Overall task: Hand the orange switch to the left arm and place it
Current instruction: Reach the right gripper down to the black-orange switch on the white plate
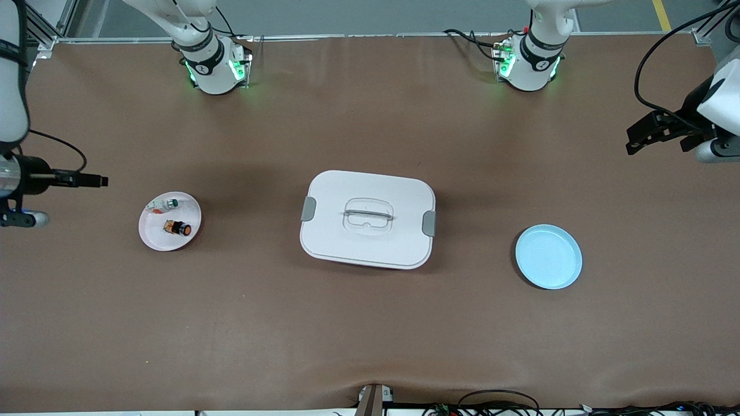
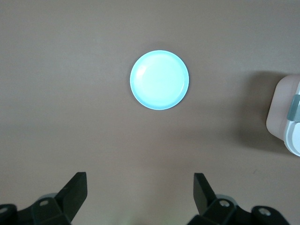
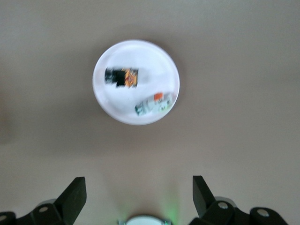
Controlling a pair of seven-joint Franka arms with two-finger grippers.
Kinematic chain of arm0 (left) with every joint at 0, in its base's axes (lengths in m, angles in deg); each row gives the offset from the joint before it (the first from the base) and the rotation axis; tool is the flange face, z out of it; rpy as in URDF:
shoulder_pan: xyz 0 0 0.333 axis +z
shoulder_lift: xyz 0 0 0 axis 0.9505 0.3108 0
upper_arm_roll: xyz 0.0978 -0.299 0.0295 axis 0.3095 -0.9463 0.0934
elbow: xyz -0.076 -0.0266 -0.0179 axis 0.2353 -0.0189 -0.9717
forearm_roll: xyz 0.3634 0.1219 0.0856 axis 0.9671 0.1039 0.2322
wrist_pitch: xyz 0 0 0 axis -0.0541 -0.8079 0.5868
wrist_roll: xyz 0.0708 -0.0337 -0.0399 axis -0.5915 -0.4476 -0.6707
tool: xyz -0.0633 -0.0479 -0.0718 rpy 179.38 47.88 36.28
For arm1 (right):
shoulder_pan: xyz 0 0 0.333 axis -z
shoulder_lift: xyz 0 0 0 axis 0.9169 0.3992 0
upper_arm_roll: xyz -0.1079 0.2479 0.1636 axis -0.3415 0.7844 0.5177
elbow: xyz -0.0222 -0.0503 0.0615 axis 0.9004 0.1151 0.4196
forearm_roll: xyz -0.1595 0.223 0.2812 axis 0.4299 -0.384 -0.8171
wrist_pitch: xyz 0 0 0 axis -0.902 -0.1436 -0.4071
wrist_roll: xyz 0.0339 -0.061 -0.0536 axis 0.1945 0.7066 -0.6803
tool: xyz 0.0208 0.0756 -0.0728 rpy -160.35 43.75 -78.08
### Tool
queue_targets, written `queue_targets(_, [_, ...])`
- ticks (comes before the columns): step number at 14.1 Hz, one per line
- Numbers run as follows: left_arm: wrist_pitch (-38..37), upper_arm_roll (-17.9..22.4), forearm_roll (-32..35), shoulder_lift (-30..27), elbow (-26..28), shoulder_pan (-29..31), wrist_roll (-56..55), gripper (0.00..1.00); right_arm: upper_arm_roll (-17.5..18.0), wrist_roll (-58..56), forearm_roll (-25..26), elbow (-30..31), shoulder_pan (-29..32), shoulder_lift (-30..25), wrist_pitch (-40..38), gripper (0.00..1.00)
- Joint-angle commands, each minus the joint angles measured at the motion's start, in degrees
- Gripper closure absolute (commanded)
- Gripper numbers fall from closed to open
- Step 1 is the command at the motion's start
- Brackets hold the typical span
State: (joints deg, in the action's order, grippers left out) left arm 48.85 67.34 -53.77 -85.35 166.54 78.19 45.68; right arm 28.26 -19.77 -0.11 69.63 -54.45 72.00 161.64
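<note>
**Under way at start: switch untouched, left arm held high, right arm moving in to grasp**

Approach phase, by the look of it. The orange switch [image 1: 176, 228] lay on the white plate [image 1: 151, 237] toward the right arm's end of the worktop [image 1: 370, 335], sharing it with a small white part with a green button [image 1: 165, 203], which sat farther from the front camera. The two parts looked just apart, not touching.

Right gripper [image 3: 136, 197] hung over the worktop just short of the white plate, jaws spread wide, nothing between them. Left gripper [image 2: 140, 194] hung over the worktop near the blue plate [image 1: 549, 257], jaws likewise wide and empty. The blue plate was bare. The box [image 1: 367, 218] sat mid-worktop between the two plates, lid on, latches at both ends.

Judgement: nothing had been grasped yet; first step was the right arm's grasp.

Switch lay on its side. Long axis ran roughly along the worktop's length, slightly skewed: orange face pointed toward the box, orange-tan rear block toward the plate's outer rim.

Next move probably called for the right jaws to descend across the black barrel, square to that axis, clear of the white part, then lift high enough to pass over or round the box for the handover.
</note>
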Motion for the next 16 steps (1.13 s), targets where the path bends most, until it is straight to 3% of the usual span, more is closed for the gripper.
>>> queue_targets(1, [0.75,-0.03,1.08,0.27,0.07,0.64,0.61,0.00,1.02,-0.59,-0.83,8.88,1.95,-2.64,8.86,0.00])
queue_targets(10, [1.63,-0.03,1.08,0.45,1.39,0.55,0.61,0.00,1.11,9.24,-1.36,20.83,-3.93,-0.44,34.43,0.00])
queue_targets(16, [2.51,-0.03,1.08,0.45,2.09,0.64,0.61,0.00,1.19,9.43,-1.36,25.24,-5.34,5.53,48.78,0.00])
